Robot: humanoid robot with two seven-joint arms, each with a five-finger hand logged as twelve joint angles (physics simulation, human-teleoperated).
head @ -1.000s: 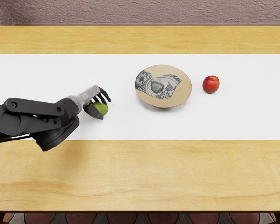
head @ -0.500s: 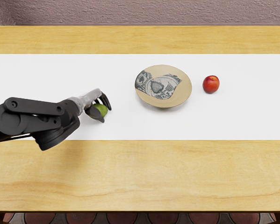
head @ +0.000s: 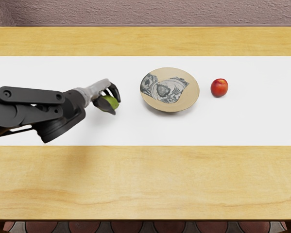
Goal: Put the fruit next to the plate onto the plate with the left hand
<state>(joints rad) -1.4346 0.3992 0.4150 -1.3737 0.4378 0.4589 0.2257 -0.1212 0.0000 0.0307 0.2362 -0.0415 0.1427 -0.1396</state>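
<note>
Lime point(head: 111, 102) moved nearer plate point(head: 190, 95), fingers point(head: 115, 91) wrapped round

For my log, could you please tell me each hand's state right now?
Left hand: closed on the green fruit.
Right hand: not in view.

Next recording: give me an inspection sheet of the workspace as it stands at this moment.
Surface: wooden table with a white strip across it.
Job's things: green fruit held in the left hand, left of the plate, apart from it.
Clutter: red fruit on the strip, right of the plate, not touching.
Grippers: left hand shut on the green fruit; right not in view.
Cables: nothing seen.
Surroundings: textured wall behind the table.
</note>
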